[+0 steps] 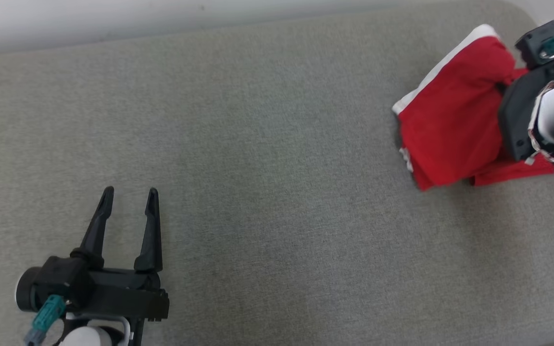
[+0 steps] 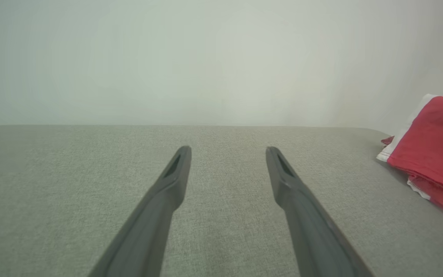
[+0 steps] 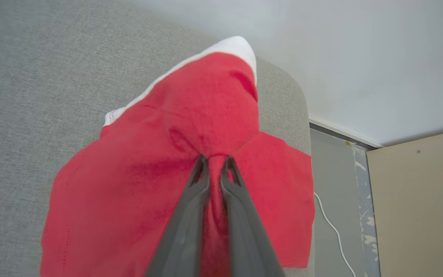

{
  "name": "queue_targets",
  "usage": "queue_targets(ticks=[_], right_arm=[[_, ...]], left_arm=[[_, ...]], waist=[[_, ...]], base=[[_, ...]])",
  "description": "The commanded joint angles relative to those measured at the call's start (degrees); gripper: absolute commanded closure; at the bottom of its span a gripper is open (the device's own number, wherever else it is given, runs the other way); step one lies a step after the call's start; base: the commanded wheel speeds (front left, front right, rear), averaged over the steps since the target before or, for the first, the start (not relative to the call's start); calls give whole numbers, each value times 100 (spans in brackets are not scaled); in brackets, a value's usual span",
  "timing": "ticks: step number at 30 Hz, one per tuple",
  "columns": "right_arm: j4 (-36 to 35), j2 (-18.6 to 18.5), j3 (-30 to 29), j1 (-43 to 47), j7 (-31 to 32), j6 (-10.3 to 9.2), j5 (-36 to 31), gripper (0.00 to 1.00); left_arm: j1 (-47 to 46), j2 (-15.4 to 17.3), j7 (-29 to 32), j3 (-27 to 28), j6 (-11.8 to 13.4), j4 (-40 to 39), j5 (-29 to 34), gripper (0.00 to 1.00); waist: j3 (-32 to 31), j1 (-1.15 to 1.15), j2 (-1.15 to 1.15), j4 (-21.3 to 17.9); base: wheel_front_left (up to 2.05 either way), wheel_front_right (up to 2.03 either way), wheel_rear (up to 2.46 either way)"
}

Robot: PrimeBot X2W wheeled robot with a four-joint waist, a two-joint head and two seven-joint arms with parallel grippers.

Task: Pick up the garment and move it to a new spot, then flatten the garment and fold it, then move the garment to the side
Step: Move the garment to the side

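One thin pinch of garment (image 3: 190,115) is sitting in my clamped right gripper (image 3: 214,163), left gripper (image 1: 131,191) idling open, so it may be slipping out.

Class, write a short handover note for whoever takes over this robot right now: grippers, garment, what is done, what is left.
Left gripper: open, empty, over the bare grey cushion.
Right gripper: shut on a pinch of the red garment.
Garment: bunched in layers at the cushion's far right end.
Done: it looks folded and is at the side.
To do: probably set it down flat, then release.
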Motion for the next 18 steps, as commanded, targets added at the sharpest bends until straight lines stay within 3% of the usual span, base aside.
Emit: queue_targets(ticks=[1,6,18], right_arm=[[60,-133,-12,-158,-166,-16,-58,100],[354,-379,-71,-355,-596,-17,-201,100],[1374,-460,-688,-407,-1769,-16,-974,100]], left_arm=[[-135,36,2,18,-34,-50,105,0],[-291,143,2,-51,-80,-109,175,0],[-643,380,2,-313,-123,-188,276,0]], waist=[[418,-1,-1,-305],[664,-1,-1,-388],[1138,-1,-1,-440]], base=[[0,0,0],[0,0,0],[0,0,0]])
